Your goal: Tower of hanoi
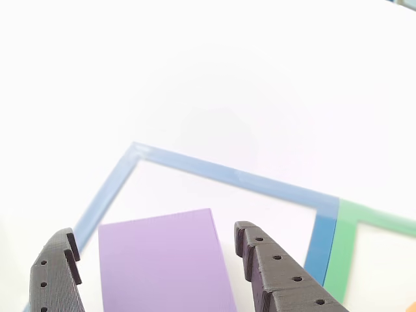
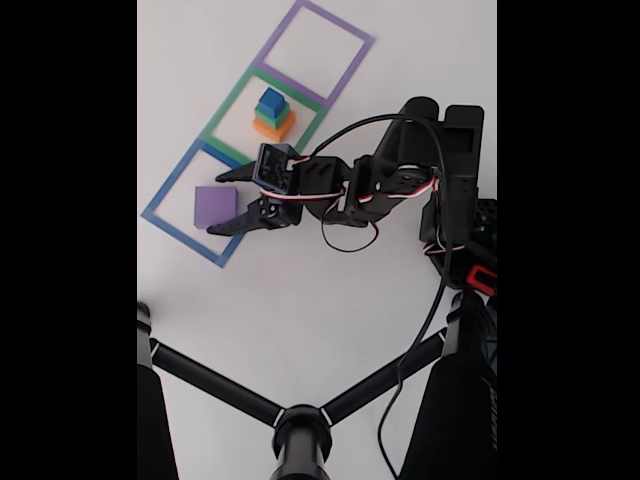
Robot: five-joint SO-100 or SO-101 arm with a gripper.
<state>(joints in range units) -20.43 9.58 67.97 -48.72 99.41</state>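
my fingers are spread wide, one dark toothed finger on each side of the purple block in the other view, with a gap between each finger and the block's sides, so i am pinching nothing. the purple block lies flat on the white surface inside the blue square outline, near that outline's left side in this view. just right of it, the green square outline shares a border with the blue one.

in the fixed view my fingers reach left toward the purple block, which sits alone in the blue square outline, the nearest of three outlines in a row. farther away, in the green square outline, the orange block carries the green block and the blue cube on top, stacked. the purple square outline lies farthest.
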